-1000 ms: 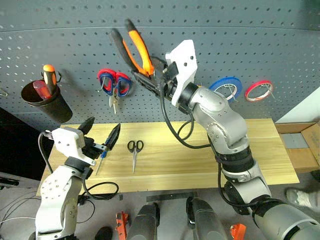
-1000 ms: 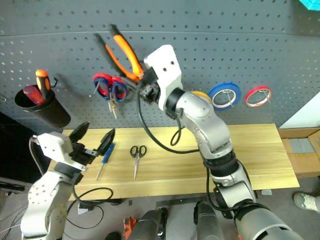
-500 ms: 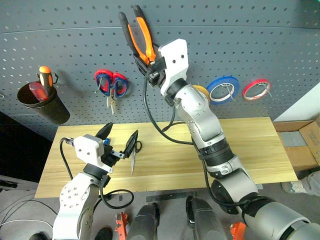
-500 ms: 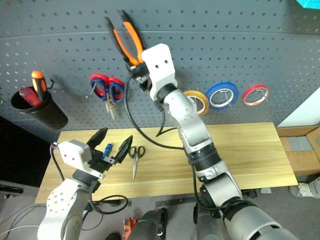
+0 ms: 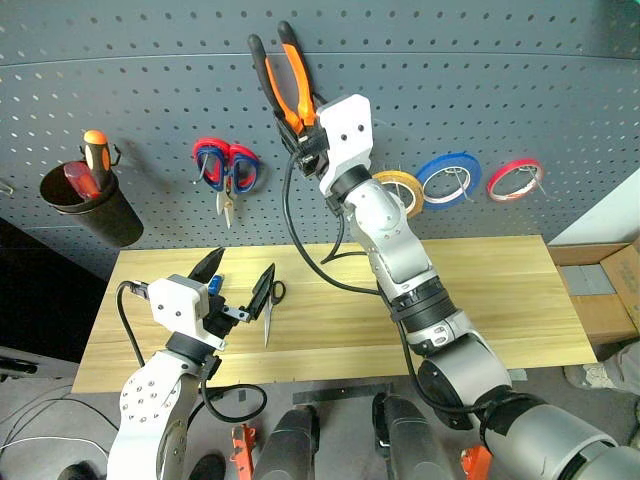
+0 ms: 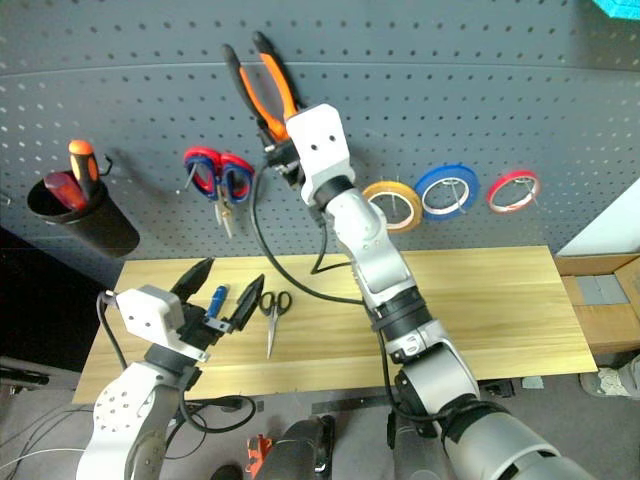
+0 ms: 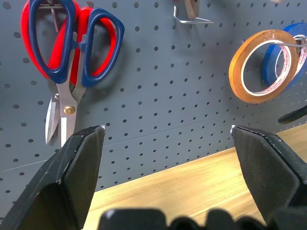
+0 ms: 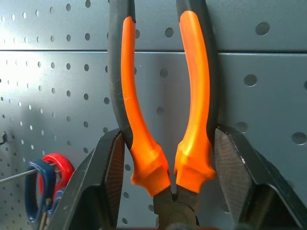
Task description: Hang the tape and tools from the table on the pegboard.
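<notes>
While the pliers (image 5: 283,80) are clamped between the jaws of the right gripper (image 5: 305,148), handles upward against the pegboard (image 5: 500,70), they are seen in the left eye view to have been swung from a leftward tilt a second ago to nearly upright. The left gripper (image 5: 238,280) is held spread and empty above the table (image 5: 500,300), with the blue-handled screwdriver (image 6: 216,299) between its jaws in the picture and the black scissors (image 6: 271,316) just beyond its right jaw. The tape (image 5: 402,190) is already hung on the pegboard, below and beside the right jaws.

From the left wrist, the red-and-blue scissors (image 7: 67,52) are seen above one jaw, the tape ring above the other.

From the right wrist, both orange handles are pinched by the jaws. No hook is seen between the handles; hanging is judged not yet done.
</notes>
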Robot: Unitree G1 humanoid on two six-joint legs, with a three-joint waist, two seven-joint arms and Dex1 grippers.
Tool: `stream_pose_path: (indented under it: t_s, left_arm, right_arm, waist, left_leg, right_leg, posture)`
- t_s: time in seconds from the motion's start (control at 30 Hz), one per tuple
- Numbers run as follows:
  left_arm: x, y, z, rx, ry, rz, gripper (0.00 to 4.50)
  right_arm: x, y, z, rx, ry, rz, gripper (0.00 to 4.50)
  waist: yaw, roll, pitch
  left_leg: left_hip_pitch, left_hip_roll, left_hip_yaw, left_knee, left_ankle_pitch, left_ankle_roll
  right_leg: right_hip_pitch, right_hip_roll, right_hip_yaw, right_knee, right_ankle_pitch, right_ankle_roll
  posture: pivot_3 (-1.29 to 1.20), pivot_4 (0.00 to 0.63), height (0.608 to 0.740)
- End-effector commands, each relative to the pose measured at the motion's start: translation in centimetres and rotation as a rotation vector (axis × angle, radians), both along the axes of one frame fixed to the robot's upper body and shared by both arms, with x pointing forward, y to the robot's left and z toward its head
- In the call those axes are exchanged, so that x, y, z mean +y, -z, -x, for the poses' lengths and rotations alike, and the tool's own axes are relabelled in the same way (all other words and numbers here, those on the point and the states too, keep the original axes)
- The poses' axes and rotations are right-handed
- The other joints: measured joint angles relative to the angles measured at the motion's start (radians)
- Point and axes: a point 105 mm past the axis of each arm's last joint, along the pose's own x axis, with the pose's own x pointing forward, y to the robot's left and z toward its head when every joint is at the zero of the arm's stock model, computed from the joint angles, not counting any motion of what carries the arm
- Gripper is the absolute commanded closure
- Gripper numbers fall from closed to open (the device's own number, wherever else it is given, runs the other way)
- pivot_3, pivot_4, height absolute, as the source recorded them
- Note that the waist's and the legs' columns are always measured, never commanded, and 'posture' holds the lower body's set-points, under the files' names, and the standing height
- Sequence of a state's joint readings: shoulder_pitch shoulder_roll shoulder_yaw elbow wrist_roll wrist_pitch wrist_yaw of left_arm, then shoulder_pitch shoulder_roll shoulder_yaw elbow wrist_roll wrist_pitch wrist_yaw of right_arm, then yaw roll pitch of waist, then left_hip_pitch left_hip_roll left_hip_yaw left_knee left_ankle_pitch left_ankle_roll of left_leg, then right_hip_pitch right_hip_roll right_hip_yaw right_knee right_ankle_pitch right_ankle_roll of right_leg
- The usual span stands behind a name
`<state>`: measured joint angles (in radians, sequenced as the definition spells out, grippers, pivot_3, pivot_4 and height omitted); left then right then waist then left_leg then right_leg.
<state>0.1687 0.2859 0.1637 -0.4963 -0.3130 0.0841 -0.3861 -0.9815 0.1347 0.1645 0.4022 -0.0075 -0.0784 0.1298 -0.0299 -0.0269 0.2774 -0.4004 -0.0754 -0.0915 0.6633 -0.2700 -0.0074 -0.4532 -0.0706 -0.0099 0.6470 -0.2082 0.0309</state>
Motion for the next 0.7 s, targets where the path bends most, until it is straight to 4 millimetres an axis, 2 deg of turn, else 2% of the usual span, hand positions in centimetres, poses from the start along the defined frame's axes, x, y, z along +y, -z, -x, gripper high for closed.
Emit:
stream_pose_path:
  t_s: [0.03,0.17,0.4,0.57,0.7]
  left_arm:
    - [0.0,-0.5,0.5,-0.027,0.009,-0.011,0.0]
    - [0.3,-0.3,0.6,-0.022,-0.003,-0.021,0.0]
    - [0.4,-0.2,0.4,-0.018,-0.017,-0.018,0.0]
    - [1.5,1.4,-0.4,0.043,-0.098,-0.037,0.0]
    - [1.5,2.9,-0.5,0.095,-0.113,-0.053,0.0]
  right_arm:
    - [0.8,-0.3,1.4,-0.031,-0.045,-0.018,2.31]
    - [1.0,0.7,1.6,0.007,-0.055,-0.005,2.31]
    - [0.9,0.5,1.7,0.019,-0.059,-0.029,0.04]
    - [-0.5,-0.7,2.7,-0.005,-0.069,-0.036,0.04]
    - [-1.4,-0.2,4.6,0.022,-0.145,0.03,0.04]
  waist:
    - [0.0,0.0,0.0]
    - [0.0,0.0,0.0]
    - [0.0,0.0,0.0]
    - [0.001,0.0,0.0]
    - [0.0,0.0,0.0]
  left_leg:
    - [0.0,0.0,0.0,0.0,0.0,0.0]
    - [0.0,0.0,0.0,0.0,0.0,0.0]
    - [0.0,0.0,0.0,0.0,0.0,0.0]
    - [0.0,0.0,0.0,0.0,0.0,0.0]
    - [0.0,0.0,0.0,0.0,0.0,0.0]
  right_leg:
    - [0.0,0.0,0.0,0.0,0.0,0.0]
    - [0.0,0.0,0.0,0.0,0.0,0.0]
    - [0.0,0.0,0.0,0.0,0.0,0.0]
    - [0.0,0.0,0.0,0.0,0.0,0.0]
    - [0.0,0.0,0.0,0.0,0.0,0.0]
  posture:
    - [0.03,0.251,0.74]
    - [0.04,0.254,0.74]
    - [0.04,0.256,0.74]
    - [0.03,0.255,0.74]
    - [0.01,0.251,0.74]
